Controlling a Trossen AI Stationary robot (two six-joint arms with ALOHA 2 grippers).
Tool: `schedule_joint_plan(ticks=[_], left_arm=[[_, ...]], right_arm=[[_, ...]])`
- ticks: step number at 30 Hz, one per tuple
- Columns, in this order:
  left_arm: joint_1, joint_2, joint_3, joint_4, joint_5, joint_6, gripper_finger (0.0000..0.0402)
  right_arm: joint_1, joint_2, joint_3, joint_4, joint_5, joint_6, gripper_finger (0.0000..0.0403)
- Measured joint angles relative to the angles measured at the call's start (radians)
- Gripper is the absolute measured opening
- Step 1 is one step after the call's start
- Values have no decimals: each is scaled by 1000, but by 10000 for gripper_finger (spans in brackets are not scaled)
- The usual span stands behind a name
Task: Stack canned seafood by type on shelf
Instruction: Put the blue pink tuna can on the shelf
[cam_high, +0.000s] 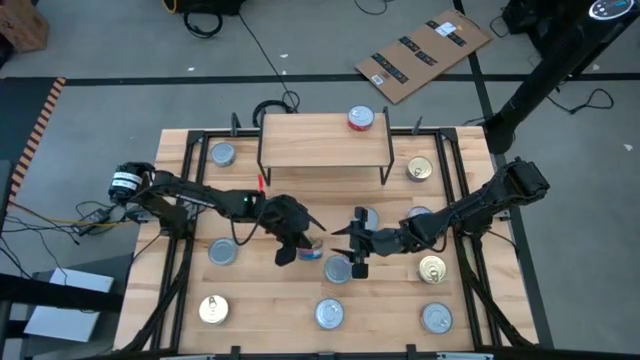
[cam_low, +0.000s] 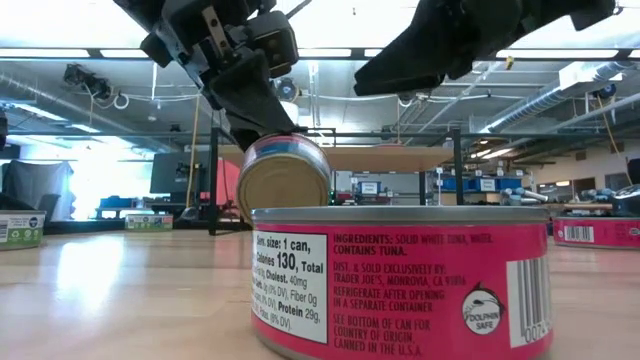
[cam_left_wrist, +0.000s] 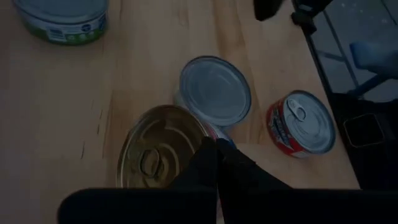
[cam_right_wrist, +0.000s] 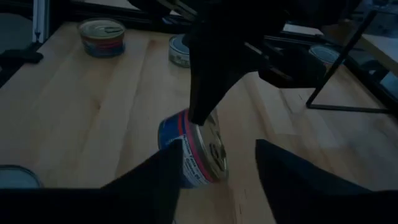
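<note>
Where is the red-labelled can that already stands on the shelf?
In the high view, the red-labelled can stands on the shelf, at its far edge towards the right end, alone there.

table: tins scattered | shelf: one red-labelled tin

Pink tin cut by low view's bottom edge; left pincer's tips hidden behind gold tin.

Seen from above, I count twelve small round tins. Three are gold-topped, one is red-topped, and the rest are silver or turned away. There is one wooden shelf. I have two claws: left gripper and right gripper.
</note>
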Motion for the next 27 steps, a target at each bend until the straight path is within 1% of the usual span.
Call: schedule_joint_plan(ticks=[3,6,12,17,21,23,27], left_arm=[[9,0,0,22,9,-20,0],[21,-1,0,35,16,-28,0],[41,-1,0,44,15,-45,0],[51,-1,1,65,15,-46,0],[54,-1,1,64,14,-49,0],[54,-1,1,64,14,-50,0],[54,-1,1,60,15,-51,0]], right_arm=[[10,0,8,-7,31,0,244],[11,0,16,-14,39,0,263],[10,16,16,-17,37,0,277],[6,119,46,-20,29,-19,277],[7,204,113,-27,108,-92,283],[8,232,147,-41,134,-103,289],[1,269,193,-77,117,-98,302]])
